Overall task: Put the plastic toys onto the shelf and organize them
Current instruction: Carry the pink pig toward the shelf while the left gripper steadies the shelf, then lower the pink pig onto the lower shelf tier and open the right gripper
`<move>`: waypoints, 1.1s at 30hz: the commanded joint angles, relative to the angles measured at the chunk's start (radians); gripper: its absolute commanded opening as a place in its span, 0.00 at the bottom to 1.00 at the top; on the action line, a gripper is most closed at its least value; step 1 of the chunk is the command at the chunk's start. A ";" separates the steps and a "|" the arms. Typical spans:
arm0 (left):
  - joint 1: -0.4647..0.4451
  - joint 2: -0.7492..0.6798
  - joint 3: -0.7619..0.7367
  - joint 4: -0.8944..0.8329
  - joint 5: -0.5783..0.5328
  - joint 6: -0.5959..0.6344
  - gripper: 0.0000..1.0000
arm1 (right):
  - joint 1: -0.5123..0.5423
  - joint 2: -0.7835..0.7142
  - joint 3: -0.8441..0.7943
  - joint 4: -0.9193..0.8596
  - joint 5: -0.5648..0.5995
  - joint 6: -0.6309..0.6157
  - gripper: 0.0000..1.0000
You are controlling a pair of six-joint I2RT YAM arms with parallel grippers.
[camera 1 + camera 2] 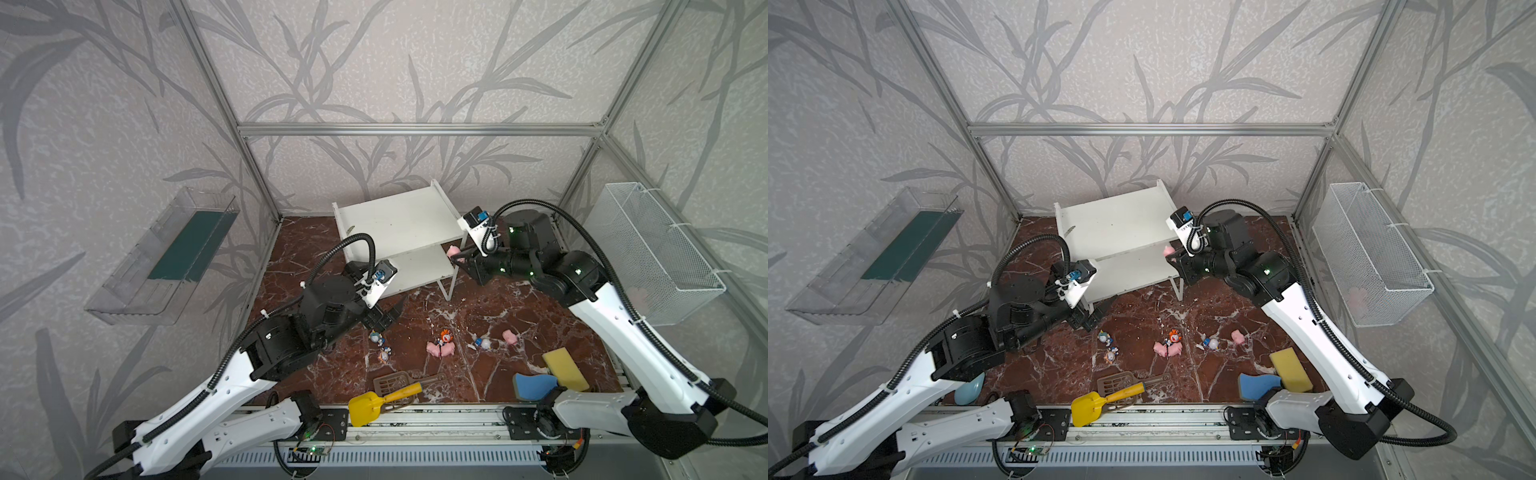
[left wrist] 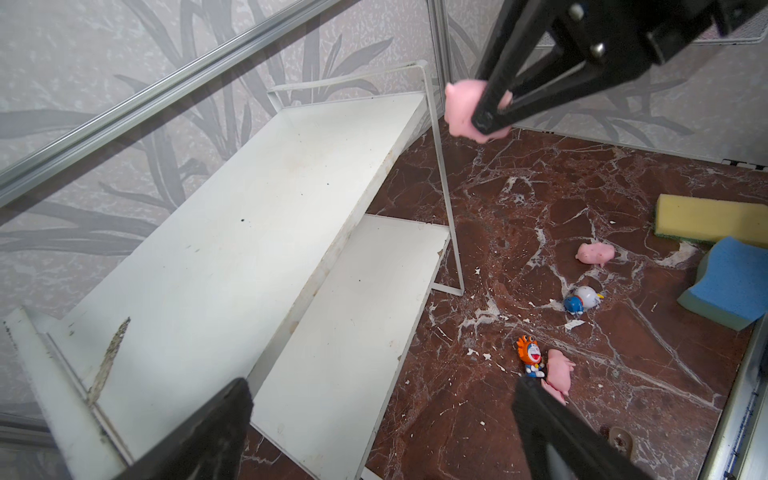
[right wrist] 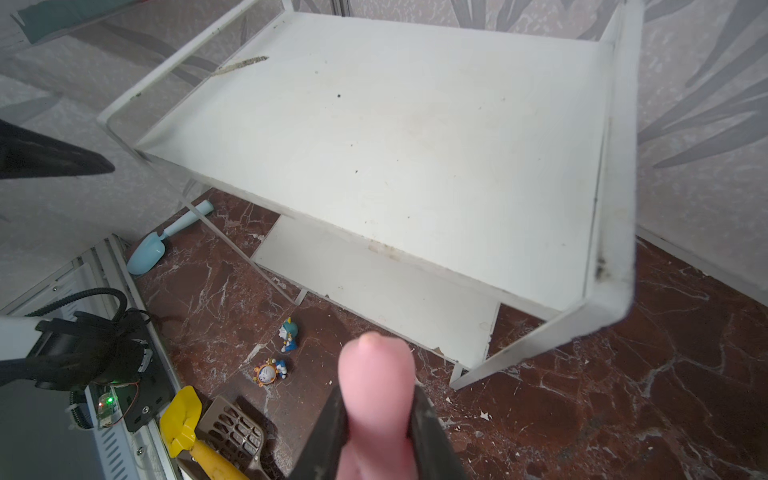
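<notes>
While the right gripper [image 1: 458, 257] squeezes a pink pig [image 1: 452, 250] tight, it holds the pig up in the air, just beside the right end of the white shelf [image 1: 399, 220] in the middle of both top views. The left gripper [image 1: 386, 318] is spread wide with nothing in it, near the shelf's lower left corner. Below the shelf in the picture, two pigs [image 1: 440, 350], a third pig [image 1: 510, 337] and four little figurines [image 1: 445, 336] lie on the brown floor [image 1: 540, 316].
</notes>
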 commanded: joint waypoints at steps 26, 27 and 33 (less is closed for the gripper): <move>0.064 -0.021 -0.134 0.086 0.189 -0.012 0.99 | 0.093 0.102 -0.502 0.730 0.366 0.289 0.25; 0.068 -0.021 -0.135 0.086 0.194 -0.012 0.99 | 0.093 0.113 -0.503 0.740 0.372 0.296 0.25; 0.101 -0.042 -0.150 0.102 0.221 -0.021 0.99 | 0.094 0.166 -0.520 0.811 0.406 0.323 0.25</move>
